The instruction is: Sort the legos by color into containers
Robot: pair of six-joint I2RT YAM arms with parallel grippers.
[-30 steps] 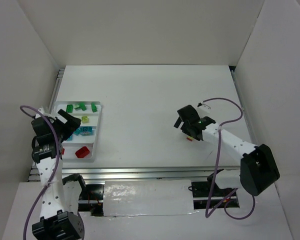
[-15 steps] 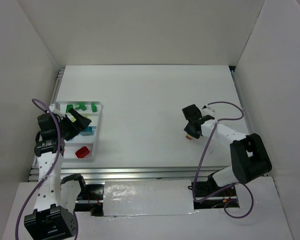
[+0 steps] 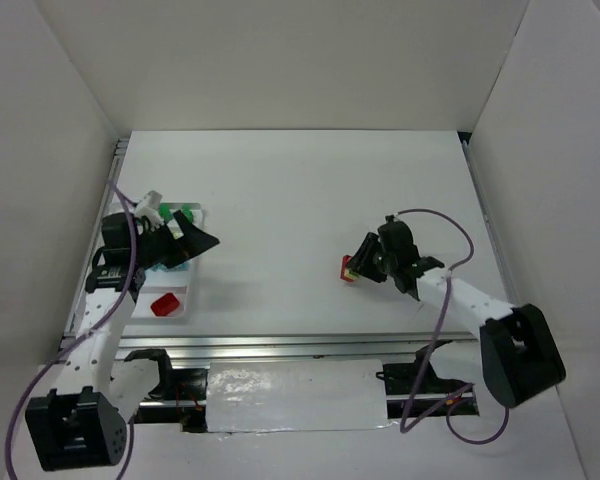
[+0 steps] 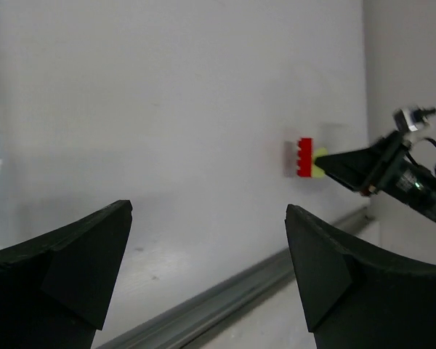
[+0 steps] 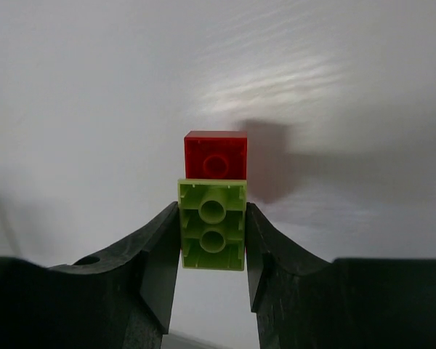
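My right gripper [image 5: 211, 243] is shut on a lime lego [image 5: 211, 225], seen from its hollow underside, with a red lego [image 5: 216, 155] stuck to its far end. In the top view this pair [image 3: 350, 268] hangs right of the table's middle at the right gripper [image 3: 363, 266]. The white tray of containers [image 3: 180, 287] lies at the left, holding dark green legos [image 3: 170, 212] at the back and a red lego [image 3: 165, 304] in front. My left gripper [image 3: 202, 240] stands open at the tray's right edge with nothing in it. From the left wrist view the red lego [image 4: 304, 156] shows far off beyond the right finger of the open left gripper [image 4: 209, 211].
A metal rail [image 3: 280, 345] runs along the table's near edge. White walls close in the left, back and right sides. A purple cable [image 3: 450, 225] loops above the right arm. The left arm hides part of the tray.
The right gripper has shut on the lime lego and carried the pair a little left. The left arm has shifted right over the tray to its right edge.
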